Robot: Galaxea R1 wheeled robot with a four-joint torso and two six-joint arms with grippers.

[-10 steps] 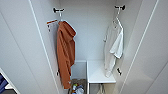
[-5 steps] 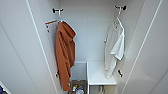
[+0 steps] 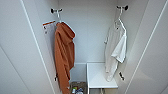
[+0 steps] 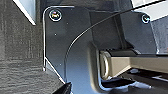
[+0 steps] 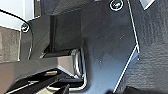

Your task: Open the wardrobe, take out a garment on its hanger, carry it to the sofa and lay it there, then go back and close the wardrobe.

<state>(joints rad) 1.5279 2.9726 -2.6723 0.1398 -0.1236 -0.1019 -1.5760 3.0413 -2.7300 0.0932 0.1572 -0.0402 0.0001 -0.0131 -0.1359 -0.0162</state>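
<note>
The wardrobe stands open, its white doors swung out on both sides of the head view. Inside on the right hangs the garment, a white short-sleeved shirt. It sits on a thin white hanger that is hooked over a dark wall hook. On the left a long rust-orange hooded garment hangs from another dark hook. The white shirt's hem reaches down to a low white shelf.
At the wardrobe floor, left of the shelf, a small bin holds mixed items. An orange-edged tag is stuck on the left inner wall. Both wrist views look down on dark grey carpet.
The whole head picture has shifted slightly, so the camera has moved a little. Both garments hang as before.
</note>
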